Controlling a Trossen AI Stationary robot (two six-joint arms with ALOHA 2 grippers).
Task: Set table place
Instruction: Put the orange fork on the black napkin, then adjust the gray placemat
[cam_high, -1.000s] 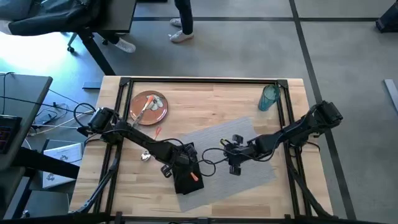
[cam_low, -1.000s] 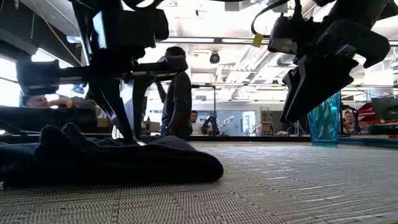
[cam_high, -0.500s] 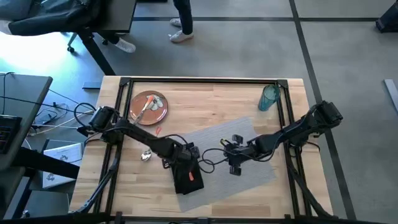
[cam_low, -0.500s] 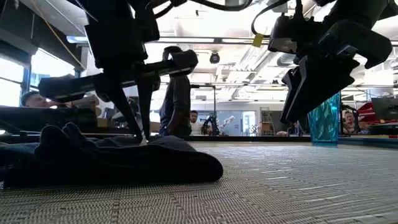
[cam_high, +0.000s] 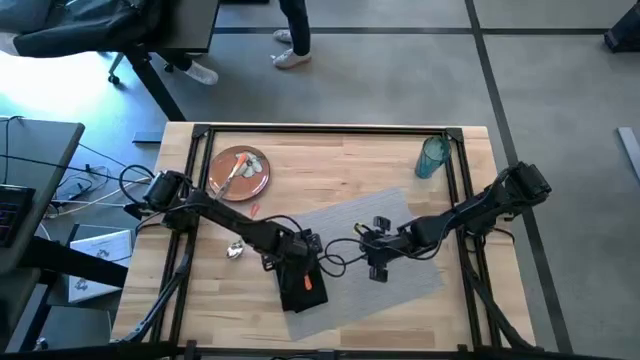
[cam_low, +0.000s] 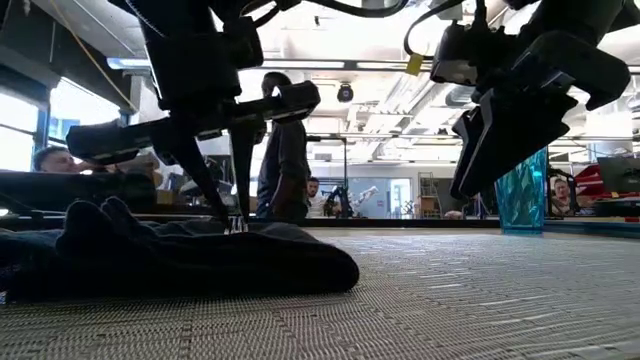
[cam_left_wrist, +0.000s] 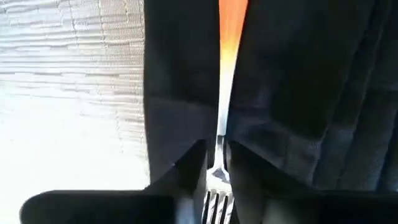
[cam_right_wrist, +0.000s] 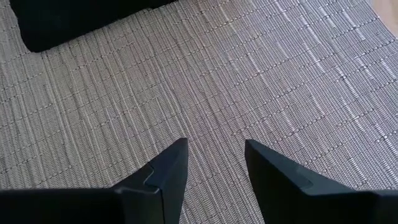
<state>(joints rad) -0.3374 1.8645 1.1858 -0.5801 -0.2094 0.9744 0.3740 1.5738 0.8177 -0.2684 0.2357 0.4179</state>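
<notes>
**Fork going onto the napkin, lots still to set**

I see the grey placemat (cam_high: 375, 255) lying at a slant on the wooden table (cam_high: 340, 160). The black napkin (cam_high: 297, 285) sits on the mat's left end. So the mat and napkin look done.

My left gripper (cam_left_wrist: 216, 163) is right over the napkin, pinching the orange-handled fork (cam_left_wrist: 225, 74) near its prongs. The fork's handle lies along the napkin. In the low view the fingers point down and their tips are right at the cloth. I think the fork is just about placed, but the fingers are not off it yet.

A lot is left, I think. The orange-brown plate (cam_high: 240, 172) is far back on the left of the table, well apart from the mat. An orange-handled piece lies across it, likely the knife, but it is too small for me to be sure. The silver spoon (cam_high: 234, 251) lies on the wood just left of the mat. The teal tumbler (cam_high: 431, 157) stands at the back right, off the mat.

My right gripper (cam_right_wrist: 213, 163) waits above the middle of the mat. Its fingers are spread a little, holding nothing.
</notes>
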